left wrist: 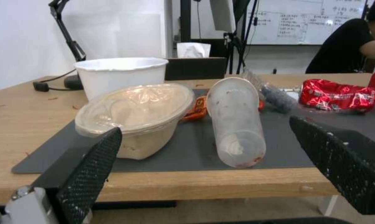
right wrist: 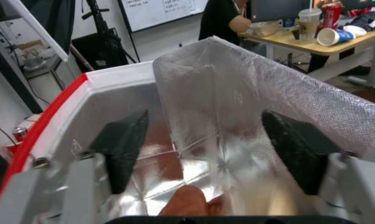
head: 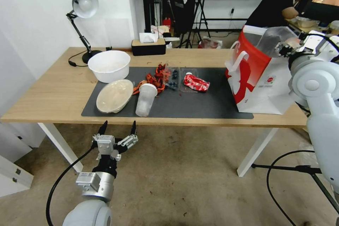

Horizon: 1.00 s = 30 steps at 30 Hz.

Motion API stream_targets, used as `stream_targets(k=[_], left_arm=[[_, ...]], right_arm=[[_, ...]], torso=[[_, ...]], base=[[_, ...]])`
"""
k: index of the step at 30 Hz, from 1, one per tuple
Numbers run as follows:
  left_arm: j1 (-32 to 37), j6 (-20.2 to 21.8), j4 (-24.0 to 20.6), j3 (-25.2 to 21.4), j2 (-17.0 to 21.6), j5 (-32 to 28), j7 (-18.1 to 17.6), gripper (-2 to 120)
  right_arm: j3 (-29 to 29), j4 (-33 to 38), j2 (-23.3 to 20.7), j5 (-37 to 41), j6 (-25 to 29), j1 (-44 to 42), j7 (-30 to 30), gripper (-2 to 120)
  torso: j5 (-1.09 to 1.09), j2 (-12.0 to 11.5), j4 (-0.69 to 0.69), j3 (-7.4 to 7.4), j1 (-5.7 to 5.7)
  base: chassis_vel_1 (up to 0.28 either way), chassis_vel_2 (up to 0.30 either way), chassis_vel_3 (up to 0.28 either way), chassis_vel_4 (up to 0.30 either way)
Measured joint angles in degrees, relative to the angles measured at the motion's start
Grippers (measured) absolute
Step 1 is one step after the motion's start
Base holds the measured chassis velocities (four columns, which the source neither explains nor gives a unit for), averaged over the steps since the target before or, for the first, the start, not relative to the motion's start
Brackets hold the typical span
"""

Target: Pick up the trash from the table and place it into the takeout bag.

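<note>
On the dark mat of the table lie an oval lidded container, a frosted plastic cup, orange-red scraps, a clear plastic pack and a crumpled red can. The left wrist view shows the container, the cup and the can straight ahead. My left gripper is open, just before the table's front edge. The takeout bag stands at the right. My right gripper is open over its silver liner; a brown rounded piece lies inside.
A white bowl, a desk lamp and a tissue box stand at the table's back left. White table legs and a tripod with cable are on the floor at the right.
</note>
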Motion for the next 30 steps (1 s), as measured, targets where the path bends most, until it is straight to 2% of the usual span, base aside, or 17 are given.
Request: stream_targets(k=[2,3,5,6,7,9,10,13,14,17,18,22,23,25,26,28,30], left_arm=[[0.0,0.0,0.0,0.0,0.0,0.0,0.0,100],[0.0,0.0,0.0,0.0,0.0,0.0,0.0,100],[0.1,0.0,0.0,0.0,0.0,0.0,0.0,100],[0.1,0.0,0.0,0.0,0.0,0.0,0.0,100],[0.1,0.0,0.0,0.0,0.0,0.0,0.0,100],[0.0,0.0,0.0,-0.1,0.0,0.0,0.0,100],[0.0,0.0,0.0,-0.1,0.0,0.0,0.0,100],[-0.1,0.0,0.0,-0.1,0.0,0.1,0.0,100],[-0.1,0.0,0.0,-0.1,0.0,0.1,0.0,100],[-0.1,-0.1,0.0,-0.2,0.0,0.1,0.0,100],[-0.1,-0.1,0.0,-0.2,0.0,0.1,0.0,100],[-0.2,-0.2,0.1,-0.3,0.0,0.0,0.0,100],[-0.2,-0.2,0.1,-0.3,0.0,0.0,0.0,100],[-0.3,-0.2,0.3,-0.3,0.1,-0.1,0.0,100],[-0.3,-0.2,0.3,-0.3,0.1,-0.1,0.0,100],[-0.4,-0.3,0.4,-0.3,0.1,-0.2,-0.1,100],[-0.4,-0.3,0.5,-0.3,0.1,-0.2,-0.1,100]], right_arm=[[0.0,0.1,0.1,0.1,0.0,0.2,0.0,82],[0.0,0.1,0.1,0.1,0.0,0.2,0.0,82],[-0.1,0.3,0.3,0.2,3.1,0.5,-1.2,92],[-0.1,0.9,0.4,0.1,6.7,0.4,-3.6,96],[-0.1,0.9,0.4,0.1,6.7,0.4,-3.6,96],[-0.1,3.1,0.3,-0.7,12.2,-0.7,-9.5,100],[-0.1,3.1,0.3,-0.7,12.2,-0.7,-9.5,100],[-0.1,6.4,-0.3,-4.7,20.7,-4.7,-19.8,100],[-0.1,6.4,-0.3,-4.7,20.7,-4.7,-19.8,100],[-0.5,10.3,-0.9,-11.4,26.2,-11.7,-26.2,100],[-0.5,10.3,-0.9,-11.4,26.2,-11.7,-26.2,100],[-1.6,16.7,-0.5,-22.2,28.7,-21.7,-30.4,100],[-1.6,16.7,-0.5,-22.2,28.7,-21.7,-30.4,100],[-2.2,19.2,0.6,-29.3,30.6,-27.1,-32.7,100],[-2.2,19.2,0.6,-29.3,30.6,-27.1,-32.7,100],[-2.4,20.0,2.0,-36.8,33.8,-33.1,-34.5,100],[-2.5,20.1,2.6,-40.2,35.8,-36.3,-35.2,100]], torso=[[0.0,0.0,0.0,0.0,0.0],[0.0,0.0,0.0,0.0,0.0],[0.0,0.0,0.0,0.0,0.0],[0.0,0.0,0.01,0.0,0.0],[0.0,0.0,0.01,0.0,0.0],[-0.01,0.0,0.01,0.0,0.0],[-0.01,0.0,0.01,0.0,0.0],[-0.01,0.0,0.01,0.0,0.0],[-0.01,0.0,0.01,0.0,0.0],[0.0,0.0,0.0,0.0,-0.01],[0.0,0.0,0.0,0.0,-0.01],[0.0,0.0,0.0,-0.01,-0.02],[0.0,0.0,0.0,-0.01,-0.02],[0.0,0.0,0.0,-0.01,-0.02],[0.0,0.0,0.0,-0.01,-0.02],[-0.01,0.0,0.01,-0.01,-0.02],[0.01,0.0,0.01,-0.01,-0.02]], base=[[0.0,0.0,0.0,0.0],[0.0,0.0,0.0,0.0],[0.0,0.0,0.0,0.0],[0.0,0.0,0.0,0.0],[0.0,0.0,0.0,0.0],[0.0,0.0,0.0,0.0],[0.0,0.0,0.0,0.0],[0.0,0.0,0.0,0.0],[0.0,0.0,0.0,0.0],[0.0,0.0,0.0,0.0],[0.0,0.0,0.0,0.0],[0.0,0.0,0.0,0.0],[0.0,0.0,0.0,0.0],[0.0,0.0,0.0,0.0],[0.0,0.0,0.0,0.0],[0.0,0.0,0.0,0.0],[0.0,0.0,0.0,0.0]])
